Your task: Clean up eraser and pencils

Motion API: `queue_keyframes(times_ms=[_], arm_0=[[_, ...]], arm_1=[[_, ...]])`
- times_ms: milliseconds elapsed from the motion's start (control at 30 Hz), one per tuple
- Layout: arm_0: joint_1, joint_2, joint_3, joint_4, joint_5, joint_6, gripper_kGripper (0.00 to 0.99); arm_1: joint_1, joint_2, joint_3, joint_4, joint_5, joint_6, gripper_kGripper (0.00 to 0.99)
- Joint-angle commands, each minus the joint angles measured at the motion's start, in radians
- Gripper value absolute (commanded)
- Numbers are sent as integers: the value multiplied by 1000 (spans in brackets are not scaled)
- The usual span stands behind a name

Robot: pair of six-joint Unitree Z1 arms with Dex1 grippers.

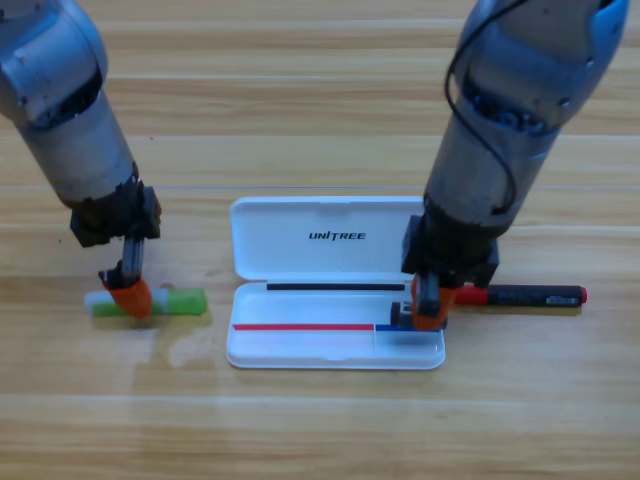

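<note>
The light green pencil [180,301] lies flat on the table at the left. My left gripper [130,297] points down onto its middle, and the orange tips cover that part of it. The black pencil [530,295] with a red end lies on the table just right of the white case [330,255]. It runs out from behind my right gripper [430,308]. That gripper is held above the right end of the case's lower tray. The small dark eraser [401,313] is held between its tips, above the tray and partly hidden.
The open white case lies in the middle, with its lid flat toward the back. Both grey arms come down from the top corners. A faint smudge [190,350] marks the wood below the green pencil.
</note>
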Motion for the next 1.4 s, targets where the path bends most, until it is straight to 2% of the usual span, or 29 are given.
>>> queue_keyframes(times_ms=[33, 467, 500, 567, 667, 700, 767, 900, 1000, 1067, 1100, 1133, 1167, 1233, 1400], arm_0=[[12, 55, 47, -42, -16, 16, 990], [11, 86, 80, -81, -21, 45, 983], [11, 88, 80, -84, -21, 45, 974], [11, 92, 84, -88, -21, 48, 948], [11, 94, 93, -105, -16, 48, 890], [11, 92, 100, -117, -15, 48, 864], [9, 91, 113, -136, -15, 48, 804], [9, 91, 123, -153, -4, 59, 644], [9, 94, 125, -151, 10, 71, 506], [11, 95, 128, -151, 13, 79, 351], [9, 97, 128, -150, 14, 86, 236], [11, 97, 127, -148, 20, 93, 48], [11, 95, 125, -145, 34, 94, 0], [9, 78, 127, -145, 43, 93, 0], [0, 22, 94, -88, 50, 85, 0]], arm_1=[[26, 115, -21, 9, -6, -7, 0], [4, 132, -10, 9, -21, -9, 0], [3, 131, -9, 9, -21, -9, 91], [3, 125, -4, 9, -21, -9, 337], [0, 106, -2, 9, -21, -9, 847], [0, 91, -2, 9, -21, -9, 914], [0, 37, 10, 9, -21, -7, 980], [-6, -144, 86, 9, 7, -3, 990], [-42, -293, 186, 9, -18, -3, 990], [-80, -349, 248, 6, -55, -17, 990], [-103, -357, 263, 6, -72, -47, 990], [-128, -352, 274, 6, -96, -75, 990], [-151, -337, 280, 4, -119, -101, 990], [-192, -283, 284, -5, -142, -167, 990], [-247, -109, 235, -45, -78, -257, 990]])
